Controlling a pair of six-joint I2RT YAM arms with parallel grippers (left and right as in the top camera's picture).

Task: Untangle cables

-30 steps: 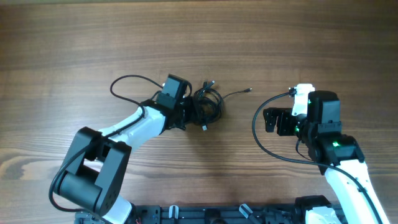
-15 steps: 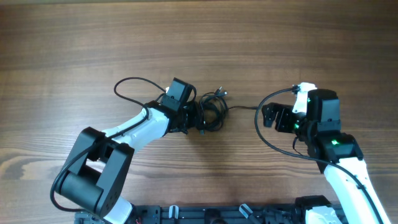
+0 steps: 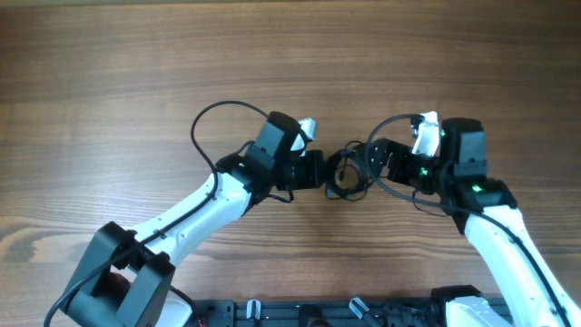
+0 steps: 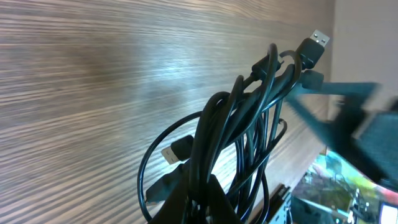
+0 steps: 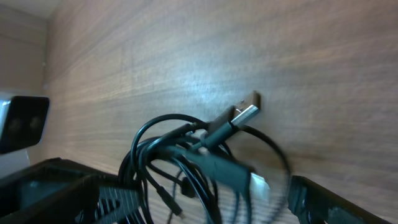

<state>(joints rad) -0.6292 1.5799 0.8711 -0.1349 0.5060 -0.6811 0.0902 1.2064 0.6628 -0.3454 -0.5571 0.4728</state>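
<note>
The cables (image 3: 346, 173) are a tangled black bundle at the table's middle, hanging between my two grippers. My left gripper (image 3: 320, 171) is shut on the bundle's left side; in the left wrist view the cords (image 4: 239, 124) rise from the closed jaws (image 4: 205, 202), with a metal USB plug (image 4: 314, 40) at the top. My right gripper (image 3: 374, 166) is open at the bundle's right side. In the right wrist view the loops (image 5: 180, 158) and a plug (image 5: 245, 116) sit between its spread fingers (image 5: 93, 194), apart from both pads.
Thick black arm wiring loops behind the left arm (image 3: 211, 123) and under the right wrist (image 3: 392, 198). A black fixture (image 3: 354, 309) lines the table's front edge. Bare wood table (image 3: 136, 54) surrounds the grippers.
My left gripper has shut on the bundle and carried it to the right. The right arm has moved left to meet it, so the bundle now sits between its open fingers.
</note>
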